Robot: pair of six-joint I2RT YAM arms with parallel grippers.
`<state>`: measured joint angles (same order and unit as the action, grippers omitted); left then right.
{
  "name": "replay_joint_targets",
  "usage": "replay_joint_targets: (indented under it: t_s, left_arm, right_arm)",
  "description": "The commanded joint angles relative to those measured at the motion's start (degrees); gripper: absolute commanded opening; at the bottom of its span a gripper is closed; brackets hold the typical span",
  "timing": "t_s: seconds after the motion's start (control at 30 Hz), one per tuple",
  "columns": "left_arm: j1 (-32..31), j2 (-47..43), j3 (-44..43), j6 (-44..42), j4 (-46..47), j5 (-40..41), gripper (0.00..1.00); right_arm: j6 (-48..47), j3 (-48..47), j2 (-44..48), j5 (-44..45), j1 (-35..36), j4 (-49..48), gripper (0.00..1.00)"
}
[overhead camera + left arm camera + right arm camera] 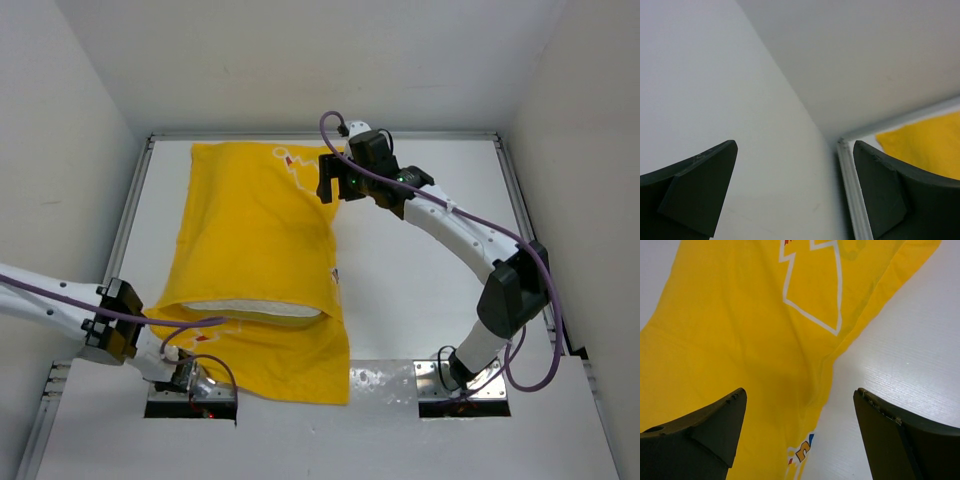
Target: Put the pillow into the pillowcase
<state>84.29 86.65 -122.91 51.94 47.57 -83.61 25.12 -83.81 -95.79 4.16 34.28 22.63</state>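
Fabric of the pillowcase [260,230] looks thin and limp; the soft pillow [250,311] peeks at its mouth. Probably best pinched at the hem. Left gripper [795,146] and right gripper [800,392] gape empty.

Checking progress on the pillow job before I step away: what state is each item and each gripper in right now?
pillow: mostly inside the pillowcase, a white strip showing at the opening.
pillowcase: bulging over the pillow, mouth at the near end, loose flap lying flat.
left gripper: open, empty, aimed away from the pillowcase.
right gripper: open, empty, over the pillowcase's far right edge.
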Motion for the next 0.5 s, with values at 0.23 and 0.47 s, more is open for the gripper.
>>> replay_joint_targets:
  t_s: [0.23, 0.47]
  left_arm:
    - [1.85, -2.63, -11.56, -37.41, -59.23, 29.46, 1.00]
    - [-29.03, -2.01, 1.06, -79.14, -92.28, 62.98, 1.00]
  right_arm:
    - [-0.69, 0.84, 2.80, 2.52, 0.35, -2.68, 0.87]
    - [2.12, 1.37, 1.22, 1.29, 0.43, -4.61, 0.88]
